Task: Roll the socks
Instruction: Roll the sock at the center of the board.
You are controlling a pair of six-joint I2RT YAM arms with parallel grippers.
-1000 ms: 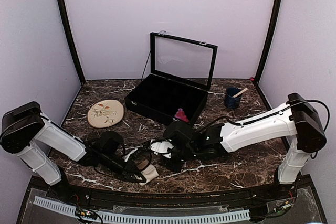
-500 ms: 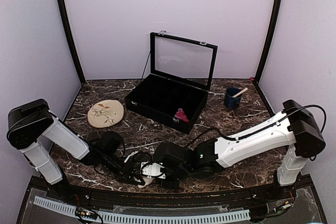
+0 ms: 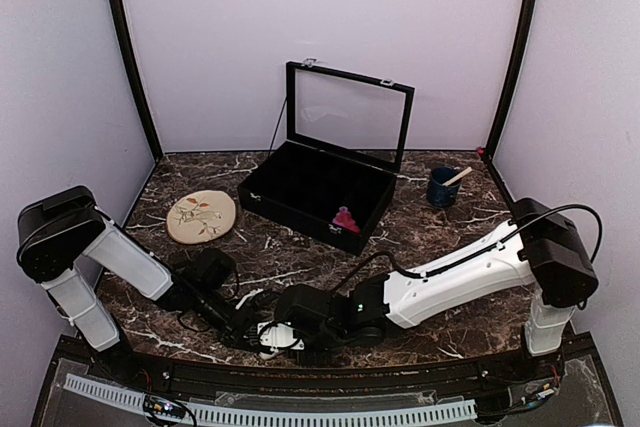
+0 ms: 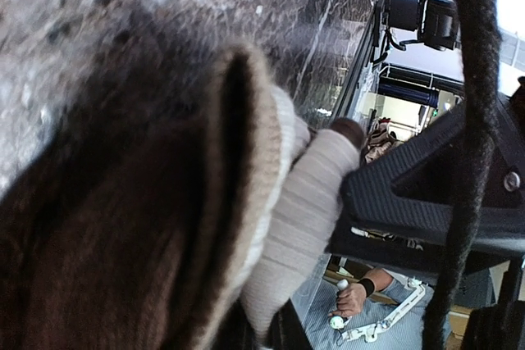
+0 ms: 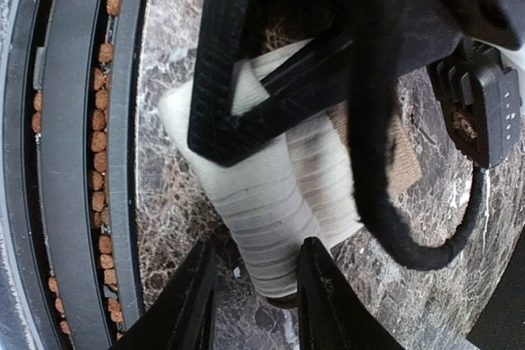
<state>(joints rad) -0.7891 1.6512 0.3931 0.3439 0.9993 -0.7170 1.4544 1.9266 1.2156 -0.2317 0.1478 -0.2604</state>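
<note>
- Left hand [image 3: 255, 333]: low at the near edge of the surface [image 3: 450, 247], pinched tight on the cream-beige sock [image 5: 262, 194].
- Right hand [image 5: 258, 268]: stretched across from the right, fingers [image 5: 201, 301] apart, straddling the ribbed cream end of that sock; contact with the fabric impossible to tell.
- Cream-beige sock: folded over itself into a thick bundle, lying on the marble beside the dark rail [image 5: 78, 161] at the near edge, with a brown band showing under the left hand's black finger frame.
- From the left wrist: brown fabric filling the near view, cream rib beyond it, dark frame of the right hand just beside.
- Magenta-pink sock [image 3: 346, 219]: well apart from both hands, bunched in the near right corner of the open black box [image 3: 300, 182].
- Elsewhere: round leaf-patterned plate [image 3: 201, 215] left of the box, blue cup [image 3: 441, 188] with a stick to its right.
</note>
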